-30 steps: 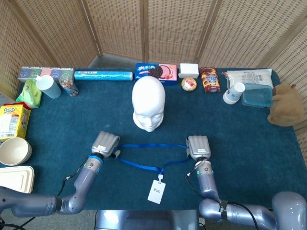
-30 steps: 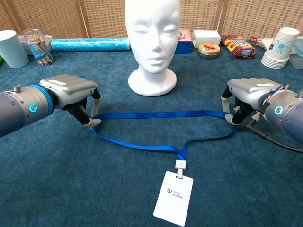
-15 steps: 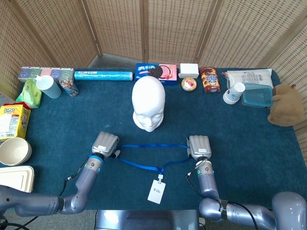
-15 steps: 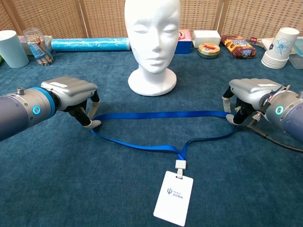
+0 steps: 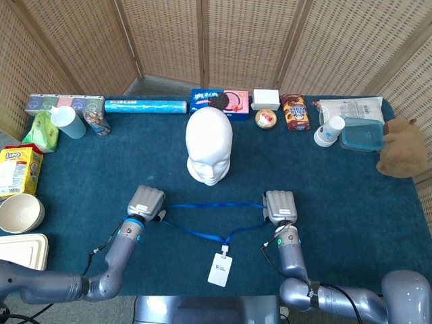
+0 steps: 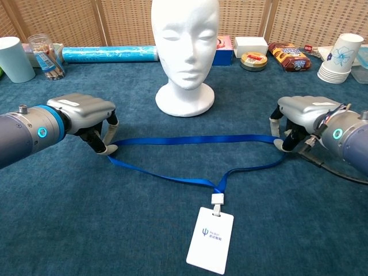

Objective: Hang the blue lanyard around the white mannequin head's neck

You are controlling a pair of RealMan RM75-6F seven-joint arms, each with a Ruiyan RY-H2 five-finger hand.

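From the head view, the blue lanyard (image 5: 210, 219) lies on the cloth in the lower middle of the frame, spread into a wide loop just below the white mannequin head (image 5: 209, 146), its badge (image 5: 218, 270) trailing toward the bottom edge. The left hand (image 5: 146, 203) sits at the loop's left end and the right hand (image 5: 279, 206) at its right end — each palm-down over the strap, so the fingers are hidden here.

From the chest view, the left hand (image 6: 86, 116) at centre left has its fingers curled down onto the strap's left bend, and the right hand (image 6: 303, 119) at centre right pinches the other bend; both appear to hold the lanyard (image 6: 190, 140), though the contact is partly hidden. The mannequin head (image 6: 184, 46) stands upright at top centre, the neck bare.

I judge the step to be gripping the loop — lifting is not yet done. Next the loop must rise together, held wide, high enough to clear the crown, then lower to the neck.
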